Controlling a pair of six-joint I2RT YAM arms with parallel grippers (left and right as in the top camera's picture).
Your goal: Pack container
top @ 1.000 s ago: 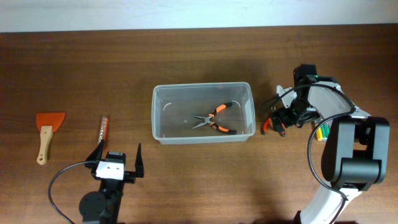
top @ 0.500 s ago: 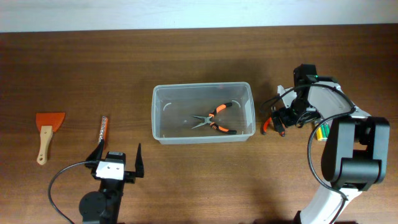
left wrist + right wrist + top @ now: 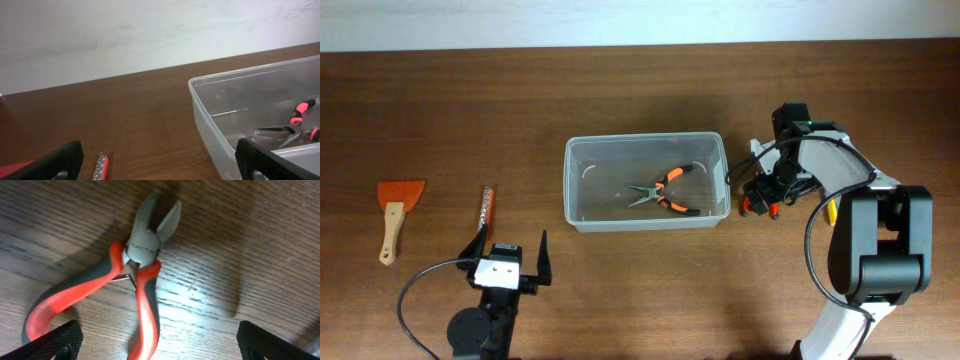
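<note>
One tool is packed: orange-handled needle-nose pliers (image 3: 665, 190) lie in the clear plastic rectangular tub (image 3: 600, 195), just beside my right gripper (image 3: 157, 342). Its fingers spread wide, and glossy red-and-grey rubber-handled steel cutters (image 3: 141, 250) lie unlifted between them. My left gripper (image 3: 508, 250) is wide too and empty. Near it wait an orange wooden-handled scraper (image 3: 395, 205) and a ribbed rod (image 3: 487, 208).

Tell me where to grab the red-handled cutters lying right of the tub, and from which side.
Grip both handles just below the joint, where they sit closest before splaying. Come straight down from above: the cutters lie flat on the table, and the right gripper hangs over them, jaws open, likely wide enough there.
</note>
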